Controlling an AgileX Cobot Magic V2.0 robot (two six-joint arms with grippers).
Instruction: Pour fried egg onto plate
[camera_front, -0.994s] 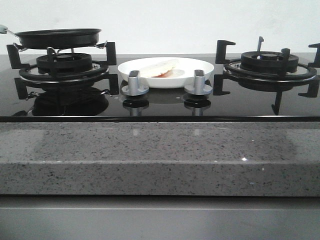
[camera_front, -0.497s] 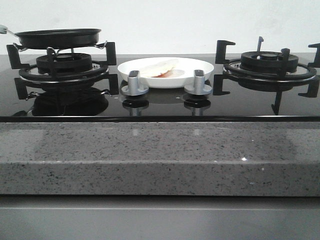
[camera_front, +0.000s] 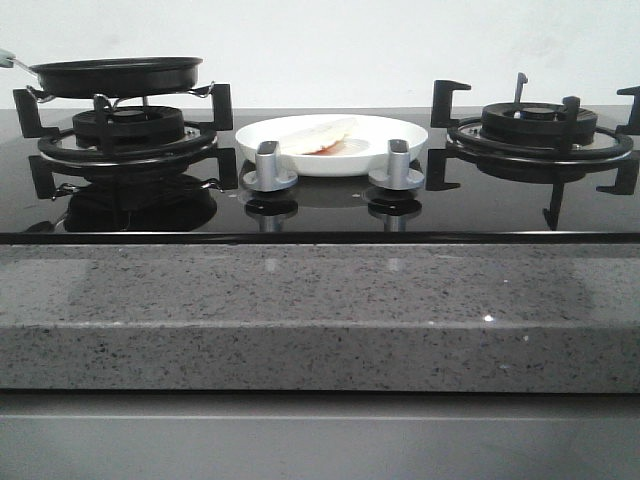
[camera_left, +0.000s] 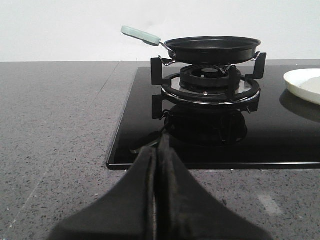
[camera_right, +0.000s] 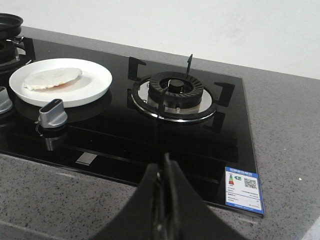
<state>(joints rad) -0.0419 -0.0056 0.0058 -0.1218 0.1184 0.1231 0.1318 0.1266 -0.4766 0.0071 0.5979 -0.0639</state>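
Note:
The fried egg (camera_front: 318, 135) lies folded on the white plate (camera_front: 400, 133) between the two burners, with a red yolk patch showing. It also shows in the right wrist view (camera_right: 52, 78) on the plate (camera_right: 95, 80). The black frying pan (camera_front: 115, 76) sits on the left burner, also in the left wrist view (camera_left: 212, 48), with its pale green handle (camera_left: 140, 35). My left gripper (camera_left: 159, 150) is shut and empty over the counter, short of the hob. My right gripper (camera_right: 164, 167) is shut and empty over the hob's front edge. Neither gripper shows in the front view.
The right burner (camera_front: 540, 135) stands bare, also in the right wrist view (camera_right: 176, 95). Two silver knobs (camera_front: 270, 168) (camera_front: 397, 167) stand in front of the plate. A grey speckled counter (camera_front: 300, 310) runs along the front of the black glass hob. An energy label (camera_right: 244, 189) sits on the hob's corner.

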